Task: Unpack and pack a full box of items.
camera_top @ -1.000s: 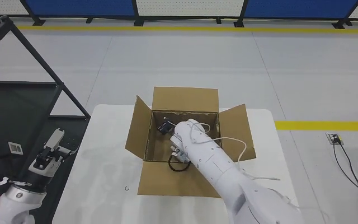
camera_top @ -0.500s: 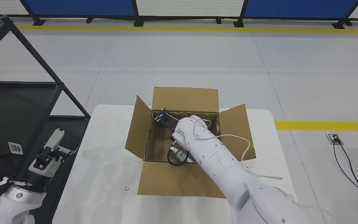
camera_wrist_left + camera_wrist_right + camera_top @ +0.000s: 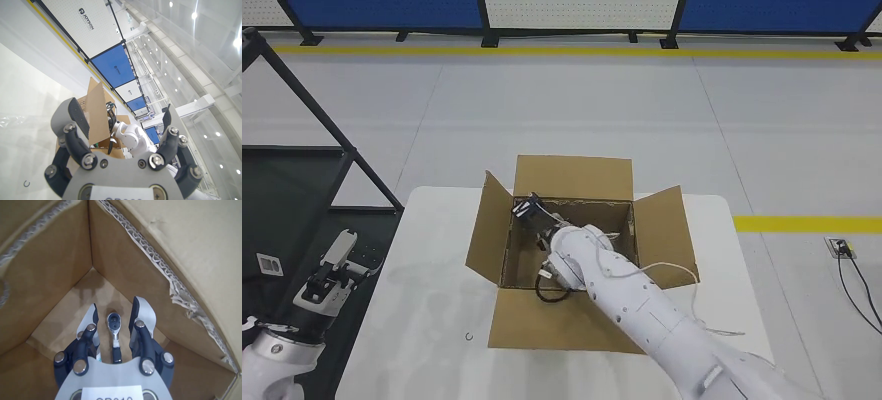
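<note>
R gripper (image 3: 115, 303) hanging inside cardboard box (image 3: 56, 266), jaws sitting partway open, gripping nothing, straddling ratchet wrench (image 3: 114, 321) lying flat on box floor near corner. Imo: going up and away, not closing on wrench, staying off walls. Rest of floor hiding behind wrist, can't tell. L gripper (image 3: 121, 110) idling wide open w/ nothing, well away from box.

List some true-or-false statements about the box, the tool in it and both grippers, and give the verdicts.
1. The right gripper is inside the cardboard box. True.
2. It is shut on the ratchet wrench. False: it is open, with one finger on each side of the wrench's head.
3. The left gripper holds a tool. False: it is open and empty, away from the box.
4. The box's flaps are folded open. True.
</note>
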Motion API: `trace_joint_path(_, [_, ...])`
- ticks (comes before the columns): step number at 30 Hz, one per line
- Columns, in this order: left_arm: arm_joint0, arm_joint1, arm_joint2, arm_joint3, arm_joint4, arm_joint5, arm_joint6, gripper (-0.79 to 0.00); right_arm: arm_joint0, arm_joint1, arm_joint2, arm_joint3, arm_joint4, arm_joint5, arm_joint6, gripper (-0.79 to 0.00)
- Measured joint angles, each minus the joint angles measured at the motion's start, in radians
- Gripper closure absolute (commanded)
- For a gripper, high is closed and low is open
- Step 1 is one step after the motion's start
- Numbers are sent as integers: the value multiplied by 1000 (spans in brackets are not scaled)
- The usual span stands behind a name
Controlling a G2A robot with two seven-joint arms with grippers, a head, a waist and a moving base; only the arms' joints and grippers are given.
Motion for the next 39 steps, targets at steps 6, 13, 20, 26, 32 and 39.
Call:
trace_joint_path(6, [0, 0, 0, 0, 0, 0, 0, -785, -276, 143, 210, -519, -197, -19, 169, -462])
trace_joint_path(13, [0, 0, 0, 0, 0, 0, 0, -785, -513, 200, 402, -847, -196, -72, 165, -785])
trace_joint_path(20, [0, 0, 0, 0, 0, 0, 0, -785, -525, 202, 409, -858, -215, -69, 172, -785])
trace_joint_path(26, [0, 0, 3, -2, 7, 11, 18, -785, -540, 202, 428, -852, -167, -88, 150, -785])
trace_joint_path(32, [-74, 7, 64, -1, 60, 68, 20, -785, -578, 210, 568, -934, 61, -130, 103, -785])
trace_joint_path(39, [-189, 20, 160, 64, 152, 73, -68, -785, -685, 234, 811, -1026, 411, -245, 88, -785])
